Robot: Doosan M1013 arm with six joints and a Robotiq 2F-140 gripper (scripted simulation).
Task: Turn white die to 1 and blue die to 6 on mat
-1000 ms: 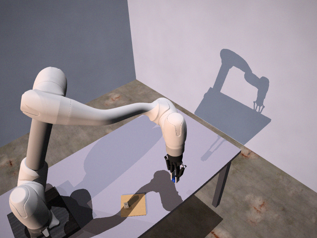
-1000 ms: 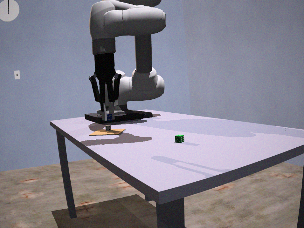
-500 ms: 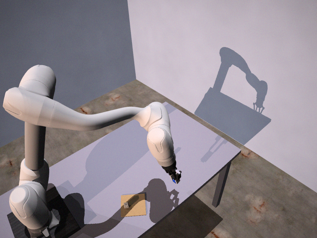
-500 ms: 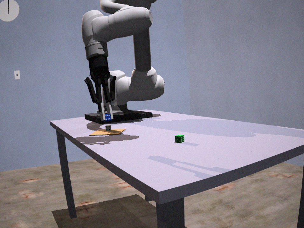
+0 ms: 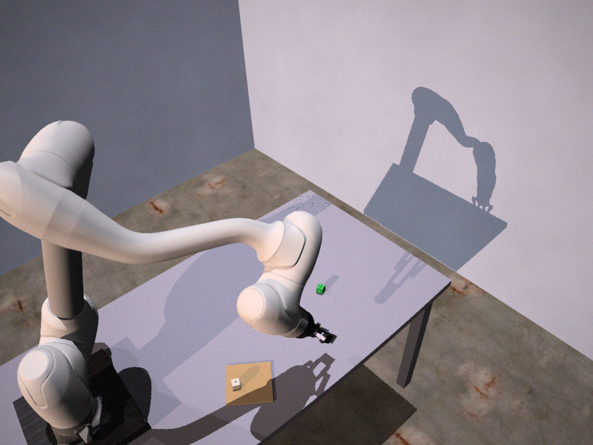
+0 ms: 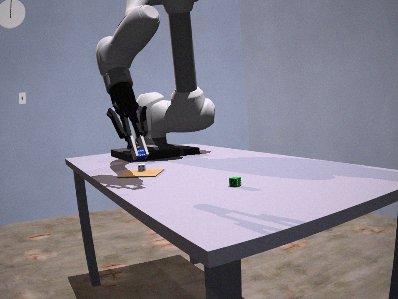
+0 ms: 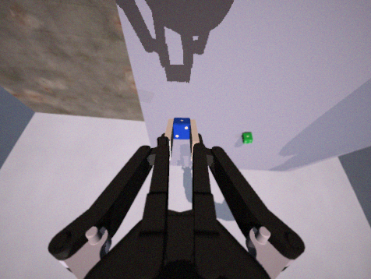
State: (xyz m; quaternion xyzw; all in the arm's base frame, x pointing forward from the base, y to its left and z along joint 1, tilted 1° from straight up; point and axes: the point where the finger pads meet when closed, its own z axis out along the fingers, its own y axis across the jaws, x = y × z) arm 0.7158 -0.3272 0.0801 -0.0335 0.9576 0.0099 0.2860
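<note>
Pinching blue die (image 6: 141, 152) (image 7: 181, 128) between narrowly parted fingers (image 5: 330, 337) (image 6: 143, 145), held tilted above desk (image 5: 364, 287) (image 6: 180, 199) (image 7: 234, 97). Showing six pips on blue die's near face in exterior view, two and one on separate faces in wrist view; can't make out blue die from top. Showing white die (image 5: 236, 384) (image 6: 141, 167) on mat (image 5: 258, 373) (image 6: 155, 172) in top and exterior views only, 1 uppermost. Showing green die (image 5: 321, 289) (image 6: 235, 181) (image 7: 247, 137) on desk in all three.

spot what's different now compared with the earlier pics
The wrist swung left and down in the top view, tipping the jaws from near upright to a steep slant. The blue die tilted with them, staying gripped; nothing was let go. The white die, mat and green die stayed put.
</note>
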